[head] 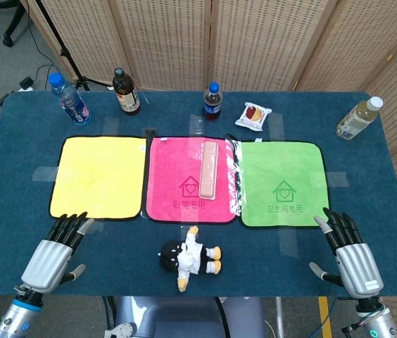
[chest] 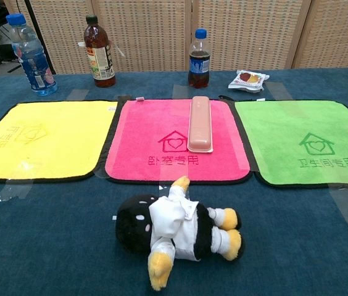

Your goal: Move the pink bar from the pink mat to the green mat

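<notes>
- Head view: hands hover over the near edge of the dark blue felt table cover (head: 184, 296), one at each side. The left hand (head: 54, 253) lies below the yellow cloth mat (head: 98, 176) and the right hand (head: 350, 255) lies below the green cloth mat (head: 281, 184). Both hold nothing and their fingers are a little apart, so I judge the reach is not yet begun.
- The long pale pink plastic bar (head: 210, 170) lies on the right part of the pink cloth mat (head: 177, 179), its length going from near to far. It is close to the green mat, so probably the right hand is the better one for it.
- A black and white plush penguin toy (head: 189, 257) lies near the robot, between the hands.
- Chest view: the pink bar (chest: 199, 123) lies flat on the pink mat (chest: 155, 142), and the green mat (chest: 303, 142) is just beside on the right. Only a fingertip of the left hand shows here.
- Bottles and a snack packet (chest: 248, 79) stand far behind the mats, away from the path.
</notes>
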Available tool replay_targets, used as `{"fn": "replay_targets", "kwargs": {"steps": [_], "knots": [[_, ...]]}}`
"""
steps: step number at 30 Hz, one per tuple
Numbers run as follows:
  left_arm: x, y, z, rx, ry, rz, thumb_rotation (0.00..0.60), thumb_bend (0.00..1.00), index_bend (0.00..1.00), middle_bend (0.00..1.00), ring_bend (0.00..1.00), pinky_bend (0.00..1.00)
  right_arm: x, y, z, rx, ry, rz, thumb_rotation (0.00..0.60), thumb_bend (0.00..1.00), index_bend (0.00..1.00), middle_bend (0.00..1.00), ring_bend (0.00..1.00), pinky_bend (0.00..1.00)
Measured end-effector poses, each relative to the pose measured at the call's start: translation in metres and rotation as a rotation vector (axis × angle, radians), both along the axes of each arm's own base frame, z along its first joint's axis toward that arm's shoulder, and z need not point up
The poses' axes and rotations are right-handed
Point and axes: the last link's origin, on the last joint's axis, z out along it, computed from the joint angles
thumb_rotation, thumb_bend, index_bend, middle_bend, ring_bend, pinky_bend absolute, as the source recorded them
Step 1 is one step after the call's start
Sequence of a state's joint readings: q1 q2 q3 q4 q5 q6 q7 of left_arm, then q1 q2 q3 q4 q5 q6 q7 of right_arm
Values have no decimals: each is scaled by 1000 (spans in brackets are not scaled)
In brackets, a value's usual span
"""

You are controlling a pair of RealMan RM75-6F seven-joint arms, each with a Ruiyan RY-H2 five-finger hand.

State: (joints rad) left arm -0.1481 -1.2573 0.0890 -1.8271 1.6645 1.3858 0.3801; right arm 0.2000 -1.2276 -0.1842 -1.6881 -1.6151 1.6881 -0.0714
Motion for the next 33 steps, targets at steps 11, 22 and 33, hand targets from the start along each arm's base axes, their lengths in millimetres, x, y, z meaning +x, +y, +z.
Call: {"fn": "replay_targets", "kwargs": {"steps": [11,22,33], "knots": [[2,-2,-2,-11,-1,-5,600,171,35,0,0,22,2,2,-4,25,6,6,600,167,74,0,0,0],[2,-2,2,-7,-10,1,600,172,35,0,0,21,2,2,-3,25,8,-8,600,182,74,0,0,0],[1,-1,-2,-24,5,11,600,171,35,0,0,21,-1,1,-3,38,26,-23,600,182,74,0,0,0]]}}
